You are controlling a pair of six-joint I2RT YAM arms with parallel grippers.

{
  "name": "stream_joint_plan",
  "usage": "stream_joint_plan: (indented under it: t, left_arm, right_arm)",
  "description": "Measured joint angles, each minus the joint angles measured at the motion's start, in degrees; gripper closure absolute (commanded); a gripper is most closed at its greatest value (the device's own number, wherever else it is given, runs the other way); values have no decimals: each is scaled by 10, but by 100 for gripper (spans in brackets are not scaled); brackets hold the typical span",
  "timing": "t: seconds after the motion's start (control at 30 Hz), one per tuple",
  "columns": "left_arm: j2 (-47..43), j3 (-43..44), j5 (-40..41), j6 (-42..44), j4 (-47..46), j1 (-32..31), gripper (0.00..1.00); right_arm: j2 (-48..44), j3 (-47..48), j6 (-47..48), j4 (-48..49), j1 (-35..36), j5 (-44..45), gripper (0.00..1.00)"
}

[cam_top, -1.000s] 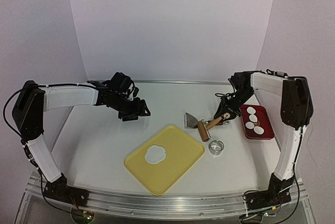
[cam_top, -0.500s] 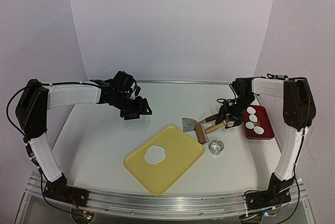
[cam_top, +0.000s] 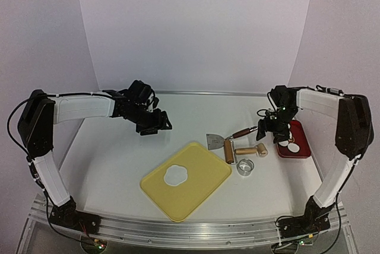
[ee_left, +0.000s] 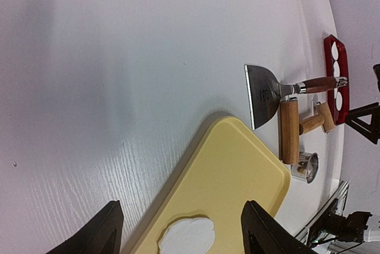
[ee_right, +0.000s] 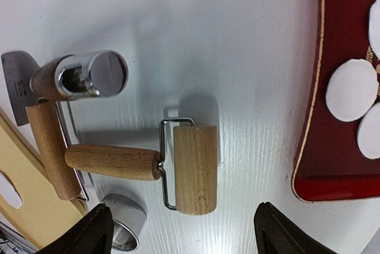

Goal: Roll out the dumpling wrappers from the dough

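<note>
dumpling wrappers: several done, on red tray; count partly hidden. dough on yellow board: judged left to roll. roller: lying free. left gripper, right gripper: jaws spread, empty.

The white surface carries a faint wood-grain pattern (plainest in the wrist views). At near centre, the pale yellow rounded-square plastic board bears a white irregular dough patch. At the right, the dark red rectangular tray has a thin tan line along its edge and holds white round dumpling wrappers. The double-headed wooden roller is light honey-brown, with a silver wire frame. The flat steel scraper is grey with a small dark stamp, and its handle is reddish-brown. The small round metal ring cutter is shiny silver. The left fingers and right fingers are matte black.
</note>
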State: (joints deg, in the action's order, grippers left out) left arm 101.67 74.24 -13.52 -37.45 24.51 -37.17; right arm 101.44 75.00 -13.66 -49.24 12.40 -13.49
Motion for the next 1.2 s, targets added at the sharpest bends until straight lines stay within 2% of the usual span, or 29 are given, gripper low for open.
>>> stream_joint_plan:
  t: [0.27,0.57,0.9,1.0,1.2]
  left_arm:
    - [0,0,2,0,0,0,31]
    - [0,0,1,0,0,0,31]
    - [0,0,1,1,0,0,31]
    - [0,0,1,1,1,0,31]
    - [-8,-11,1,1,9,0,31]
  right_arm:
    - [-57,-79,-4,2,21,-45,37]
    - [-38,-108,-28,10,89,-60,52]
    - [12,-107,-31,19,103,-59,78]
    - [15,-106,-30,19,107,-58,90]
    - [15,-99,-31,19,110,-56,97]
